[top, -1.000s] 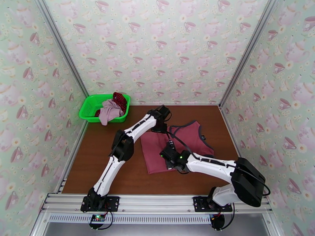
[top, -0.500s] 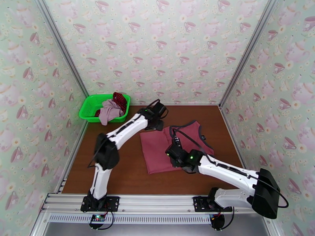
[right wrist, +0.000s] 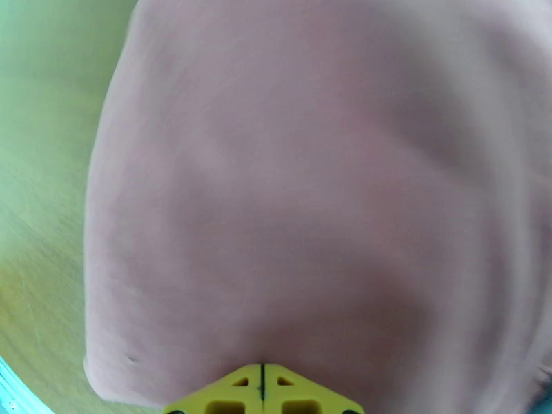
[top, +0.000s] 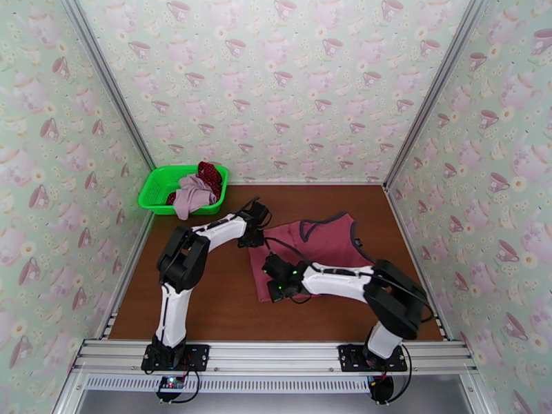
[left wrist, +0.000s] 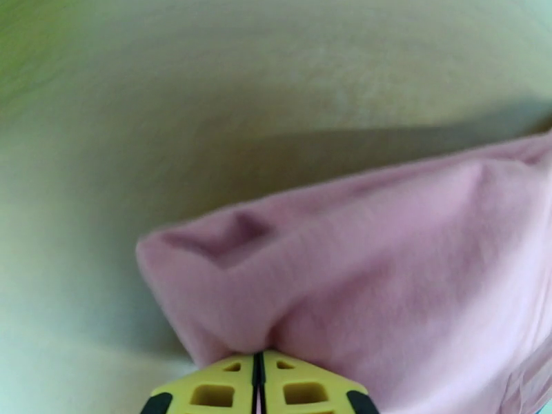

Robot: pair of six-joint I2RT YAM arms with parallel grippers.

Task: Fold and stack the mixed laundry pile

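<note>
Top [top: 331,243] lies flat at centre; left gripper [top: 254,237] and right gripper [top: 270,292] each pinch its left edge. For a clean fold, raise both corners level, carry them across together, edge taut. Two garments [top: 195,189] lie in the basket [top: 157,184]

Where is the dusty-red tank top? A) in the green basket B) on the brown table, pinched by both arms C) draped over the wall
B: the tank top lies on the table, and the left end effector and right end effector are each shut on its fabric.
</note>
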